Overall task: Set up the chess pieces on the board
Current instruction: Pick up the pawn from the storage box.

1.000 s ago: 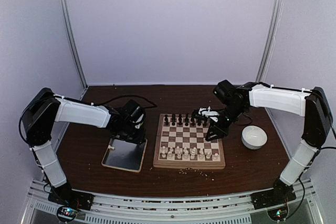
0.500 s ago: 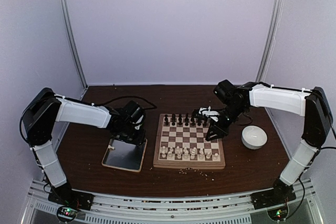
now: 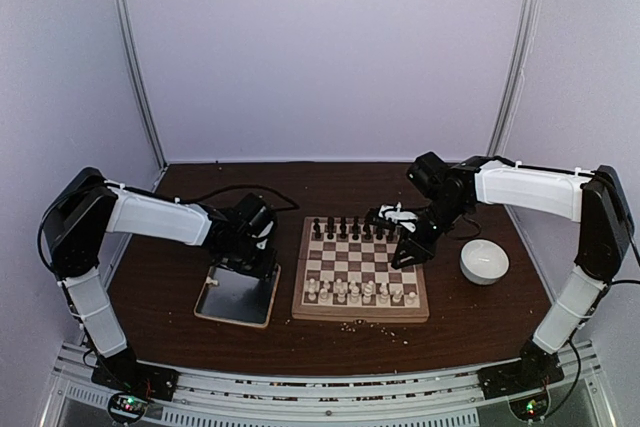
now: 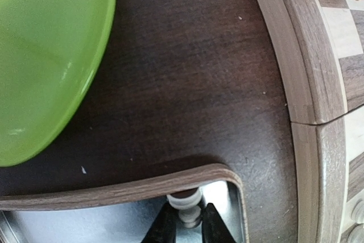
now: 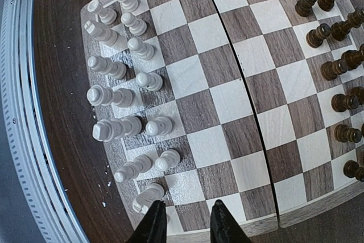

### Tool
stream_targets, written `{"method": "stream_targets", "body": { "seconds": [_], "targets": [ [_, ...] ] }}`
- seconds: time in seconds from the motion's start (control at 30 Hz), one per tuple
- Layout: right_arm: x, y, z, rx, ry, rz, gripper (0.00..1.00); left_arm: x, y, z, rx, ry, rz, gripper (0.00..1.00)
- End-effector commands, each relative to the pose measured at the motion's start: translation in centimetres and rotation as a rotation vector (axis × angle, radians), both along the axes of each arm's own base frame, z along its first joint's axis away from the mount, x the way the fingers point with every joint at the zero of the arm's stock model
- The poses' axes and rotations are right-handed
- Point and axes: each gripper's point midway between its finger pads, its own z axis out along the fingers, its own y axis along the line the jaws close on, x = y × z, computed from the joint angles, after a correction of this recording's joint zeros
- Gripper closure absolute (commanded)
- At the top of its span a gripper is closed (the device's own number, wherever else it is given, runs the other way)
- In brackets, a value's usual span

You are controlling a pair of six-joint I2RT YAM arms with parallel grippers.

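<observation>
Pale lilac walls [image 3: 320,47] and two metal poles [image 3: 135,57] enclose a dark wooden table [image 3: 160,277]. At left, the left gripper [image 3: 252,265] hangs over a silver tray [image 3: 207,309], its fingers [image 4: 166,229] closing around a cream chess piece [image 4: 186,206] (a green bowl [image 4: 45,55] shows only in the wrist view). The board [image 3: 360,317] lies mid-table, with cream chess pieces [image 3: 360,292] on its near rows and dark chess pieces [image 3: 350,227] on the far rows. The right gripper [image 3: 405,252], spread and empty, hovers over the board's right side. A white bowl [image 3: 484,261] sits farther right. Crumbs [image 3: 350,325] dot the front.
</observation>
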Motion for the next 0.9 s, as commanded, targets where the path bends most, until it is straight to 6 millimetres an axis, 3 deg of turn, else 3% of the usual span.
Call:
{"method": "stream_targets", "body": {
  "seconds": [0.0,0.2,0.5,0.67,0.87],
  "targets": [
    [-0.2,-0.1,-0.1,0.004,0.010,0.011,0.73,0.2,-0.7,-0.4,-0.005,-0.011,-0.038,0.85],
    [-0.2,-0.1,-0.1,0.005,0.011,0.011,0.73,-0.6,-1.3,0.8,-0.018,0.002,-0.132,0.92],
    [-0.3,0.8,2.3,0.078,-0.001,0.029,0.73,-4.4,0.0,8.0,-0.017,0.000,-0.412,0.98],
    [-1.7,2.2,5.9,0.201,-0.010,0.108,0.72,-7.1,-4.1,12.0,-0.263,0.035,-0.613,0.97],
    [-4.1,4.5,10.9,0.322,-0.165,0.313,0.59,-8.6,-8.5,16.3,-0.514,0.080,-0.780,0.97]
  ]
}}
